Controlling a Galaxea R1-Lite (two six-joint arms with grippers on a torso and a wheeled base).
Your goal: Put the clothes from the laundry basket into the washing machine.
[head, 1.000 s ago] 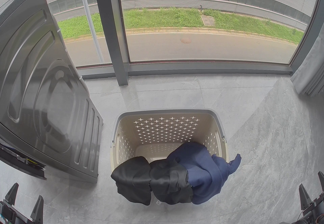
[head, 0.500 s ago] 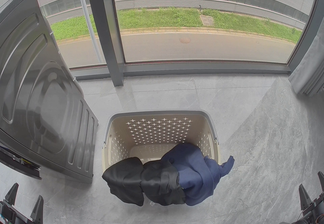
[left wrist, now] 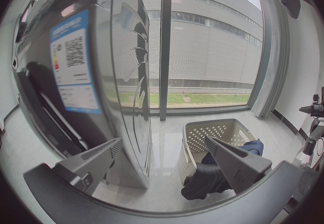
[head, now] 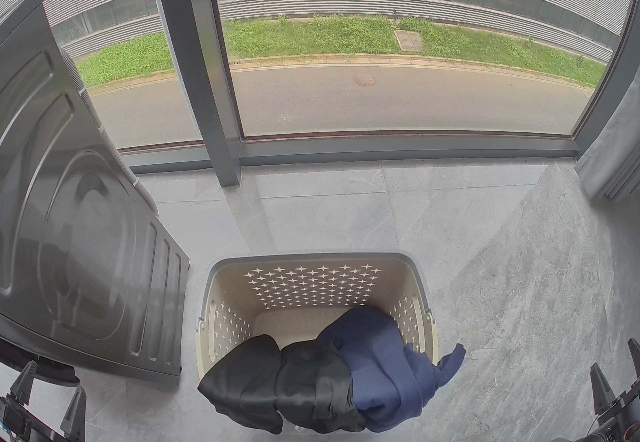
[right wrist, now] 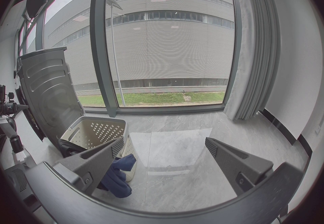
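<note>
The cream perforated plastic laundry basket [head: 308, 258] stands on the grey tiled floor [head: 520, 263], just right of the grey metal washing machine [head: 80, 250]. Its opening faces up and its long side runs left to right across the robot. A black garment [head: 267, 383] and a navy blue garment [head: 383, 370] lie side by side over the near rim, and a blue sleeve end [head: 453, 357] points out past the right rim. The head view gives the machine's ribbed side panel, while the left wrist view gives its front with a blue-and-white label [left wrist: 74, 66]. The left gripper [head: 53, 390] and right gripper [head: 615, 363] hang low at either side, jaws spread wide and holding nothing.
</note>
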